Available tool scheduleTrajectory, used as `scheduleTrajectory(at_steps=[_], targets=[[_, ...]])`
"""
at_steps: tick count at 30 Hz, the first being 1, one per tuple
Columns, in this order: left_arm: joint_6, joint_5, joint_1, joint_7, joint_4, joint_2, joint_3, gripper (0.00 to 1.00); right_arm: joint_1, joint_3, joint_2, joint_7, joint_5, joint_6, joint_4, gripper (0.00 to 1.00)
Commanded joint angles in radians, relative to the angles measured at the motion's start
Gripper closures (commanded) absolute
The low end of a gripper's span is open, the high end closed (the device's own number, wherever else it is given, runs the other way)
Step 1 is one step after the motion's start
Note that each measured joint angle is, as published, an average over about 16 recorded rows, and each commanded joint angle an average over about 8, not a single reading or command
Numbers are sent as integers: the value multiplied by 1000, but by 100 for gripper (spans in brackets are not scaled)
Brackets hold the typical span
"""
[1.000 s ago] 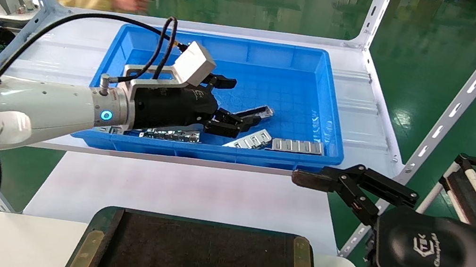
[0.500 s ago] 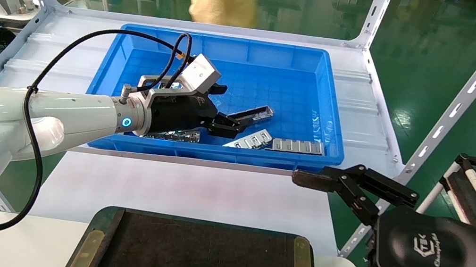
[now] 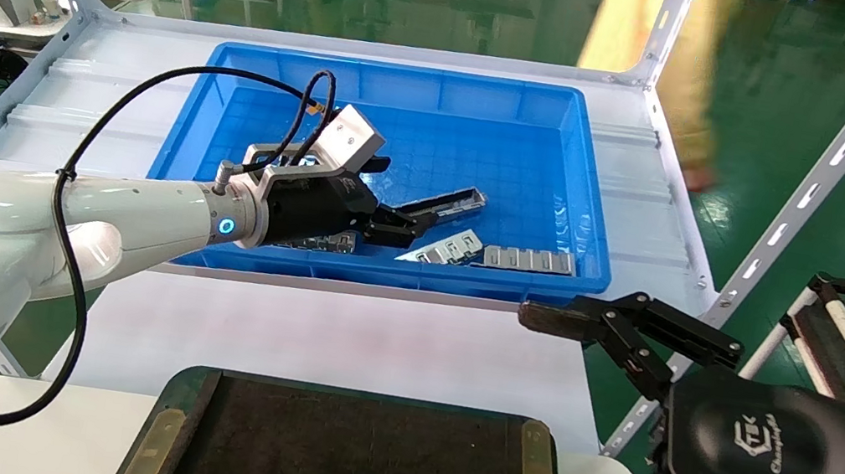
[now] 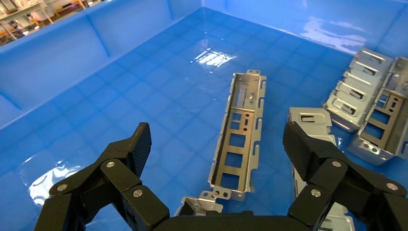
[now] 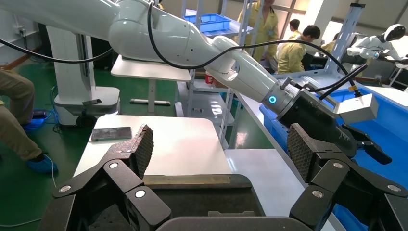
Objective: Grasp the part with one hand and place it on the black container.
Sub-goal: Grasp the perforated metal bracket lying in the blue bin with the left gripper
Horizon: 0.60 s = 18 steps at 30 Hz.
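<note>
The part (image 3: 447, 202) is a slim grey channel strip with rectangular cutouts, lying on the floor of the blue bin (image 3: 414, 76). My left gripper (image 3: 394, 200) is open low inside the bin, just short of the part's near end. In the left wrist view the part (image 4: 240, 139) lies between and ahead of the open left gripper (image 4: 217, 142), untouched. The black container (image 3: 353, 463) lies at the front on the white table. My right gripper (image 3: 514, 408) is open and empty, parked at the container's right edge; in the right wrist view it (image 5: 221, 142) hangs over the container (image 5: 192, 197).
Other silver metal pieces (image 3: 527, 259) lie at the bin's front right, also in the left wrist view (image 4: 356, 89). The bin stands on a white shelf with slotted posts (image 3: 822, 173). A person in yellow (image 3: 671, 56) passes behind the shelf.
My left gripper has sunk lower into the bin and drawn back slightly, still open. The person in yellow has walked from left to right behind the shelf. The right arm has not moved.
</note>
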Motion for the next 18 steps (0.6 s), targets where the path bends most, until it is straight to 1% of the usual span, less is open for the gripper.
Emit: scheduleTrajectory(at_steps=[1,18], targets=[[-7,-5,4,-5,-5,1,6,100,0,0,0,0,0,0,0,100],[-61,-54,33,-39,-35,1,72,100,0,-1,0,0,0,0,0,100]])
